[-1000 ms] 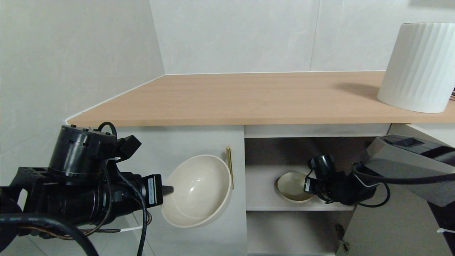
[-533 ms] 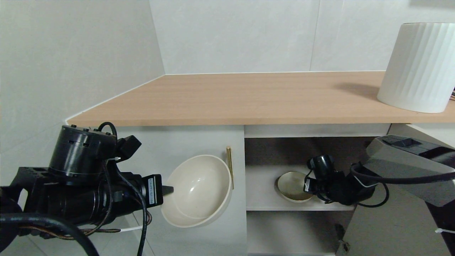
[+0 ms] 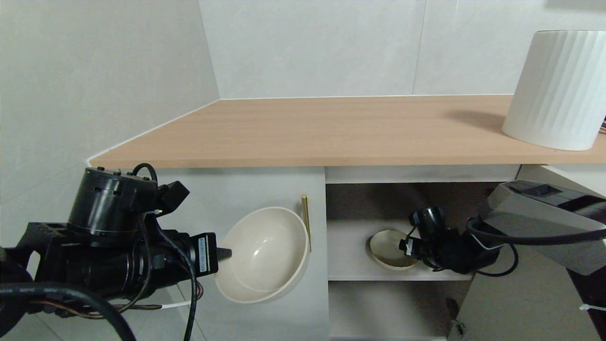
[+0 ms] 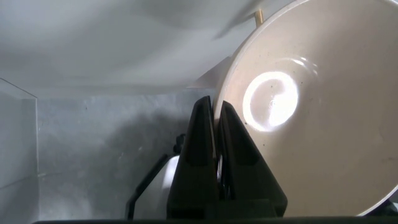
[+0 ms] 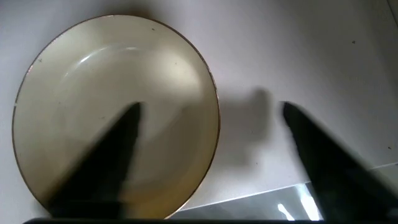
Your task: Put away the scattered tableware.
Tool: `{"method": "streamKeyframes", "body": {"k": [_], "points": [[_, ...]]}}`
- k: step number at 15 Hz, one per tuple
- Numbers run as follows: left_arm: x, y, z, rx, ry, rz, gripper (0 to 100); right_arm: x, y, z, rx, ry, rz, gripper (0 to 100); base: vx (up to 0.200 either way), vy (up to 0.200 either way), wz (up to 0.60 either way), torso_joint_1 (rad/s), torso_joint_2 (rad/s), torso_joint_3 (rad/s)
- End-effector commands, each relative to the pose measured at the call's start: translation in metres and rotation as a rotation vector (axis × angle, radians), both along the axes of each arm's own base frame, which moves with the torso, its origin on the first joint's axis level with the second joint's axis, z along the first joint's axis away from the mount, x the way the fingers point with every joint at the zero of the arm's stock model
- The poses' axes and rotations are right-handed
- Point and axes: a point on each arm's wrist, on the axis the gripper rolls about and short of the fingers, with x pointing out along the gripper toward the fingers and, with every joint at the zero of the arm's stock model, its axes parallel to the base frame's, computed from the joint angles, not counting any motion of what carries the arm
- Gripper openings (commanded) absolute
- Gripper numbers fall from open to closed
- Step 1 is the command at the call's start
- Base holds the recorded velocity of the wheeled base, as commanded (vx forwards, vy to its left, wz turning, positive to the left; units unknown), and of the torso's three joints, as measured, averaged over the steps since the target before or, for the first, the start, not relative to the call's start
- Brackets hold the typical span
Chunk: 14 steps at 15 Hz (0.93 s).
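Your left tool (image 4: 214,107) pinches the rim of the cream bowl (image 4: 311,106), holding it tilted before the closed cabinet door (image 3: 236,189), below the tabletop (image 3: 331,132). Your right tool (image 5: 211,112) is spread wide, straddling the rim of the plate (image 5: 112,68) on the cabinet shelf (image 3: 345,258).

A white ribbed cylinder (image 3: 556,90) stands upright at the right end of the wooden surface (image 3: 331,128), which meets pale walls (image 3: 307,47) along its far and left edges. Under its front edge, a closed cabinet door (image 3: 227,189) bears a slim brass handle (image 3: 305,206) beside an open white shelf (image 3: 348,255).
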Motion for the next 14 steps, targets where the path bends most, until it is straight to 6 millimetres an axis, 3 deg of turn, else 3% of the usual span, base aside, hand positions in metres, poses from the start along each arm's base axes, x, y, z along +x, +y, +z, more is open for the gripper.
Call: {"method": "streamKeyframes", "body": {"k": [1,4,5,8,10,11,12,14], "points": [[0.002,-0.001,-0.001,0.001,0.004,-0.002,0,-0.002,-0.001,0.004,0.002,-0.004,-0.001,100,0.0,0.0,0.0,0.0,0.0,0.0],[0.01,-0.012,-0.01,0.017,0.036,-0.032,0,-0.029,-0.004,0.045,0.001,-0.037,0.011,100,0.0,0.0,0.0,0.0,0.0,0.0],[0.014,-0.019,-0.014,0.023,0.045,-0.052,0,-0.055,0.004,0.079,0.017,-0.077,0.087,100,0.0,0.0,0.0,0.0,0.0,0.0],[0.013,-0.036,-0.018,0.028,0.049,-0.114,0,-0.113,0.016,0.151,0.062,-0.132,0.27,100,0.0,0.0,0.0,0.0,0.0,0.0],[0.012,-0.053,-0.02,0.055,0.04,-0.186,0,-0.145,0.023,0.189,0.09,-0.123,0.39,100,0.0,0.0,0.0,0.0,0.0,0.0],[0.013,-0.055,-0.021,0.072,0.036,-0.203,0,-0.156,0.024,0.2,0.103,-0.126,0.438,100,0.0,0.0,0.0,0.0,0.0,0.0],[0.015,-0.058,-0.029,0.112,0.045,-0.237,0,-0.178,0.03,0.213,0.136,-0.114,0.539,100,0.0,0.0,0.0,0.0,0.0,0.0],[0.024,-0.066,-0.048,0.157,0.085,-0.268,0,-0.197,0.042,0.211,0.141,-0.05,0.632,100,0.0,0.0,0.0,0.0,0.0,0.0]]}}
